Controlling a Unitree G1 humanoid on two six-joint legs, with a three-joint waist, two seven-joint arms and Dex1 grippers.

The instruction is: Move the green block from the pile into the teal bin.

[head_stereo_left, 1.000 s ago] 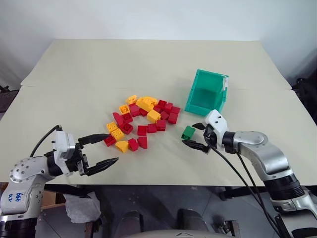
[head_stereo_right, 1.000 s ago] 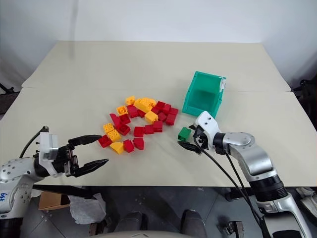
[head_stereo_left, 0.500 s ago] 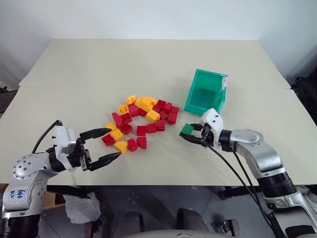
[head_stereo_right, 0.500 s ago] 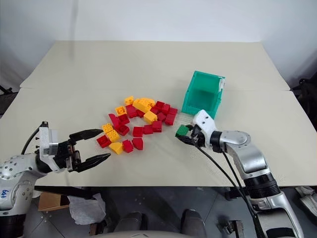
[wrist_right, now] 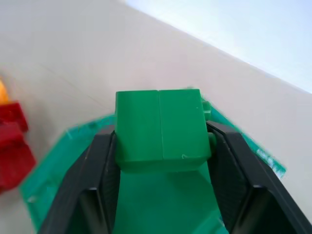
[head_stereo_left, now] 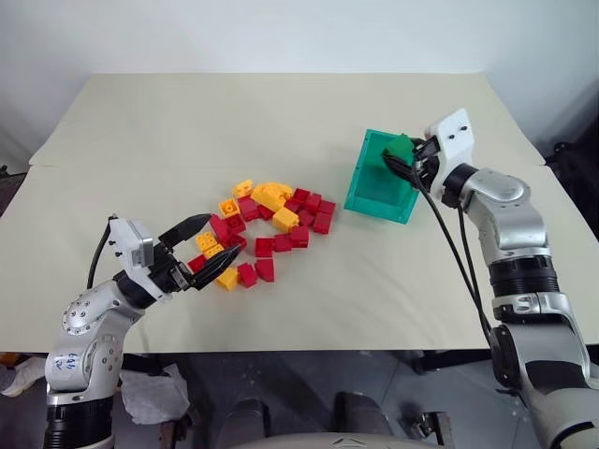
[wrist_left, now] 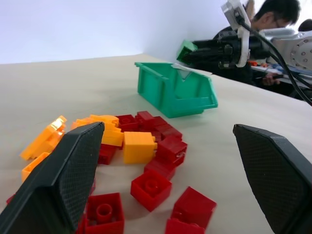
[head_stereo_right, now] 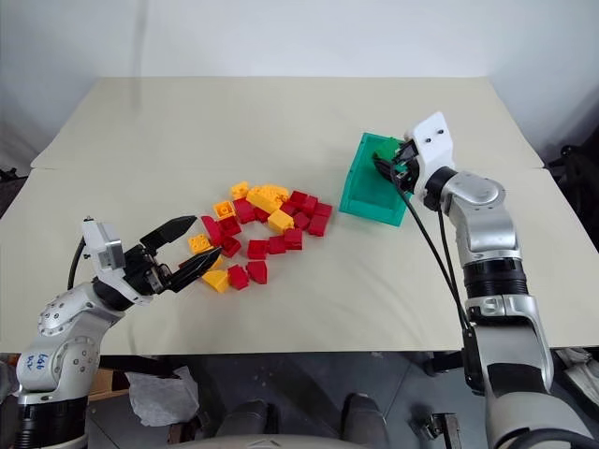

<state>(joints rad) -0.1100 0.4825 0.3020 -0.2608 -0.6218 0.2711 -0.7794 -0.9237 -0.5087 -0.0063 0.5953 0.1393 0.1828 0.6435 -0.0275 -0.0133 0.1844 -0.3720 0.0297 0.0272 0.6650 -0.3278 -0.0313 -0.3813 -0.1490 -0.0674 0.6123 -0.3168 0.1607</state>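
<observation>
Now the right gripper (head_stereo_left: 404, 155) clamps the green block (head_stereo_left: 401, 147) between its two black fingers (wrist_right: 100, 170), one finger pressed to each side of it, and holds it in the air above the open top of the teal bin (head_stereo_left: 372, 195). The bin stands on the beige table (head_stereo_left: 281, 112), right of centre, just to the right of the pile (head_stereo_left: 262, 224). The pile is a loose spread of red and yellow-orange bricks lying near the middle of the table, with the nearest bricks towards the left. The left gripper (head_stereo_left: 208, 254) sits low at the near left of the table, its fingers spread wide apart and grasping nothing, the tips at the near-left edge of the pile. In the left wrist view a person (wrist_left: 273, 19) sits beyond the table.
</observation>
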